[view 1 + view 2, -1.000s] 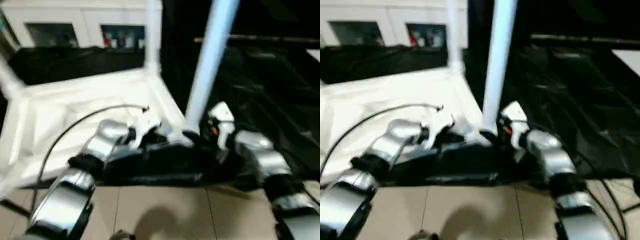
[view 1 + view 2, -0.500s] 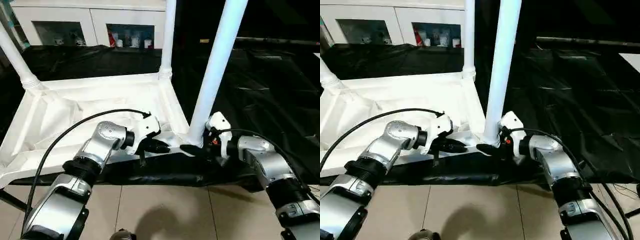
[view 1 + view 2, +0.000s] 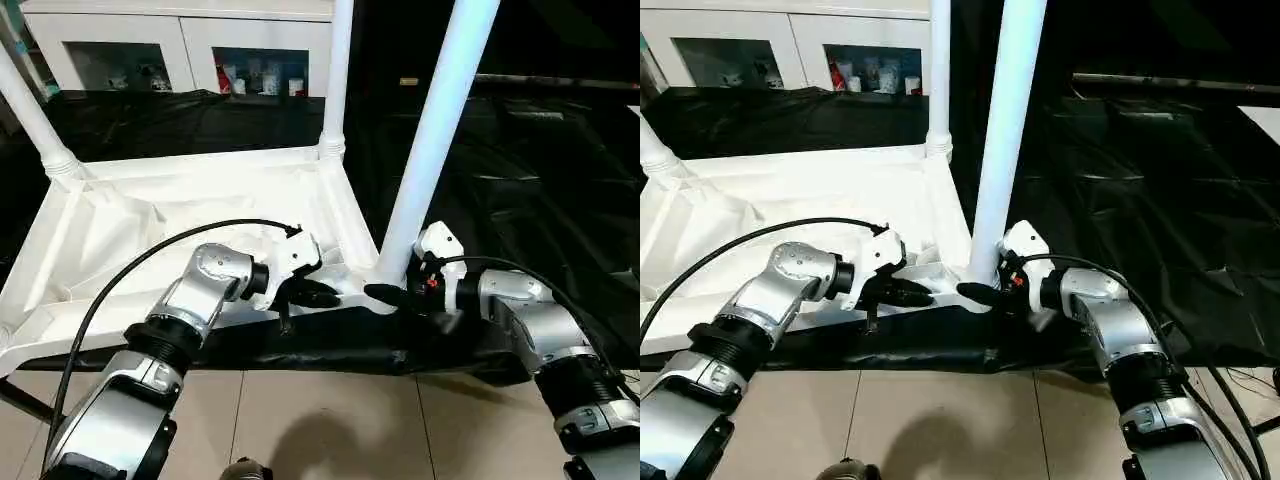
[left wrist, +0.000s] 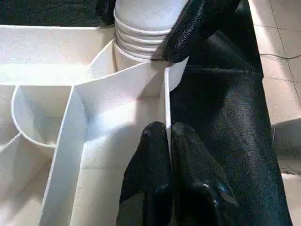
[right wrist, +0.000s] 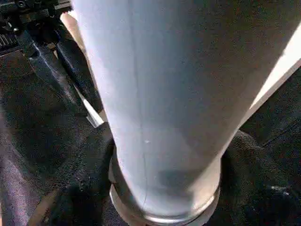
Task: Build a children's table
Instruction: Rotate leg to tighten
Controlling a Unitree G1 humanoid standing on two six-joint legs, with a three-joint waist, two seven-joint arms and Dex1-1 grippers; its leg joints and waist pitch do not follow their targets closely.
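Observation:
The white tabletop point(image 3: 150, 215) lies upside down on a black cloth, ribbed underside up. Three white legs stand in its corner sockets: far left point(image 3: 30, 110), far right point(image 3: 336, 80) and near right point(image 3: 432, 150). My left gripper point(image 3: 322, 294) is at the near rim, just left of the near-right socket. In the left wrist view its fingers point(image 4: 150, 160) are shut on the thin rim wall point(image 4: 166, 99). My right gripper point(image 3: 388, 296) holds the base of the near-right leg point(image 5: 155, 94), with black fingers point(image 5: 84, 188) on both sides of it.
A white glass-door cabinet point(image 3: 180, 50) stands at the back. Black cloth point(image 3: 520, 160) covers the ground to the right and under the tabletop. Beige floor tiles point(image 3: 330, 420) lie in front. A black cable point(image 3: 150, 262) arcs from my left forearm over the tabletop.
The view was blurred and shifting a second ago and has steadied. Both grippers keep their hold. The near-right leg leans about as before.

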